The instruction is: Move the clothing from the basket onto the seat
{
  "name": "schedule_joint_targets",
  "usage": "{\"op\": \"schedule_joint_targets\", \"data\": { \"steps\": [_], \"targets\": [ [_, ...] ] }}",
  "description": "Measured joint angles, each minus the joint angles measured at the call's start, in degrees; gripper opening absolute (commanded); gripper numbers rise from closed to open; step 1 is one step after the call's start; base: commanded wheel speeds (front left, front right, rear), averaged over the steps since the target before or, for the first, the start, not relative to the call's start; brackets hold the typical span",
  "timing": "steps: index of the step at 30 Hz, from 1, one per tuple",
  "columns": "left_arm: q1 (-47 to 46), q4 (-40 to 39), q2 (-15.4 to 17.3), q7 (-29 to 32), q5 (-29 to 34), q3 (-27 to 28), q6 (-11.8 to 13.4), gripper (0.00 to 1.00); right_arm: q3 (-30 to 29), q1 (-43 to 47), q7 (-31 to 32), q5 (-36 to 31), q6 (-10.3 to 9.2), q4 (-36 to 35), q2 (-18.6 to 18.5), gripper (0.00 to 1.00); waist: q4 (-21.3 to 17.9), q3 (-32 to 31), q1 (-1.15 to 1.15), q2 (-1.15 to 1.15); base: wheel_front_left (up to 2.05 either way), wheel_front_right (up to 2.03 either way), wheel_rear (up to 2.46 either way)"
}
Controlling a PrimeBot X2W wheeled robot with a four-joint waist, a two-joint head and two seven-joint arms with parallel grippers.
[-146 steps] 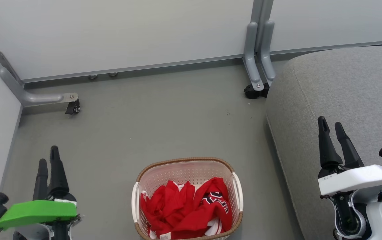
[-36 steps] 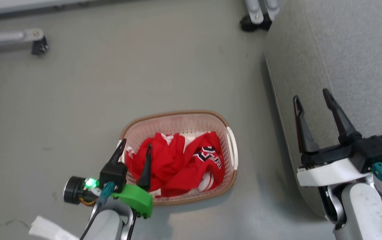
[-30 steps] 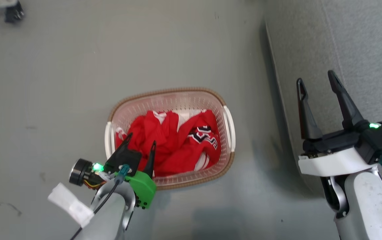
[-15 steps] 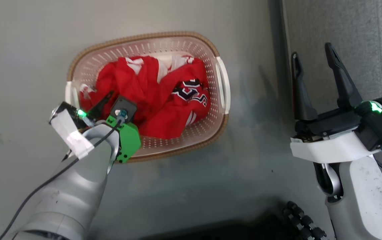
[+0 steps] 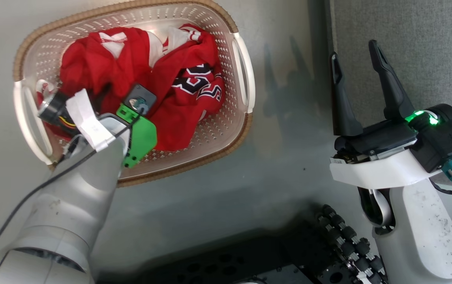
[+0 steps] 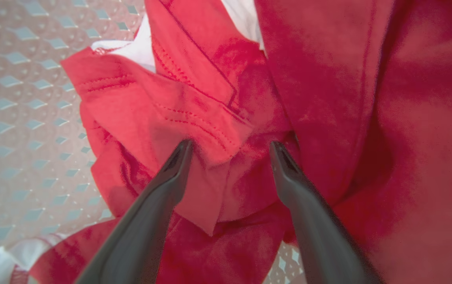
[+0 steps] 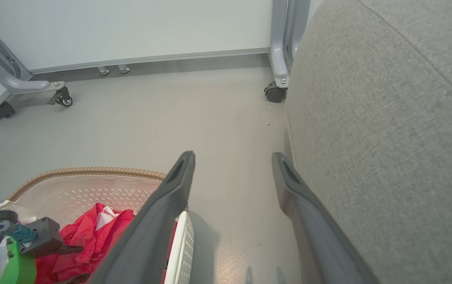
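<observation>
The basket (image 5: 194, 161), cream with a brown rim, stands on the floor at the head view's upper left and holds the red clothing (image 5: 103, 67). One garment shows black letters (image 5: 194, 85). My left arm reaches down into the basket, its green-covered wrist (image 5: 139, 134) over the pile. In the left wrist view my left gripper (image 6: 230, 145) is open, its fingertips just above a stitched red fold of the clothing (image 6: 328, 79). My right gripper (image 5: 353, 49) is open and holds nothing, at the near edge of the grey seat (image 5: 419, 47).
The basket's perforated wall (image 6: 20, 98) lies left of the pile. Grey partition feet on castors (image 7: 275, 94) (image 7: 62, 98) stand on the floor beyond the basket rim (image 7: 91, 172) and beside the seat (image 7: 387, 118). My dark base (image 5: 249, 256) shows below.
The head camera has tilted down, so the basket sits higher and larger in the picture. My left gripper has come lower over the red clothing, still open. The right gripper stays open.
</observation>
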Motion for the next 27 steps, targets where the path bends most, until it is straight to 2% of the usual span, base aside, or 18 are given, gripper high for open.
{"op": "schedule_joint_targets", "data": {
  "steps": [4,6,13,16,27],
  "targets": [
    [-1.87,0.09,0.93,1.74,0.97,-0.42,3.78,1.00,0.75,-0.35,0.00,0.74,0.00,-0.21,0.23,1.00,-1.38,1.63,0.00,0.00,0.00,0.00,0.00],
    [-2.38,0.08,1.44,3.46,1.18,-0.70,4.76,1.00,1.01,-0.37,0.00,1.16,0.00,-0.31,0.23,1.00,-1.96,2.27,0.00,0.00,0.00,0.00,0.00],
    [-3.92,0.18,2.89,7.24,1.33,-1.66,5.32,1.00,2.53,-0.80,0.00,2.81,0.00,-0.68,0.30,1.00,-3.43,4.22,-0.01,0.00,0.00,0.00,0.00],
    [-4.37,0.18,3.75,9.17,1.57,-2.36,4.95,1.00,2.96,-1.11,0.00,3.22,0.00,-0.73,0.30,1.00,-3.81,4.97,0.00,0.00,0.00,0.00,0.00],
    [-7.06,0.13,5.58,16.24,1.81,-4.77,-2.46,1.00,3.61,-0.04,0.00,3.28,0.00,-0.82,0.31,1.00,-4.81,5.95,-0.01,0.00,0.00,0.00,0.00]
  ]
}}
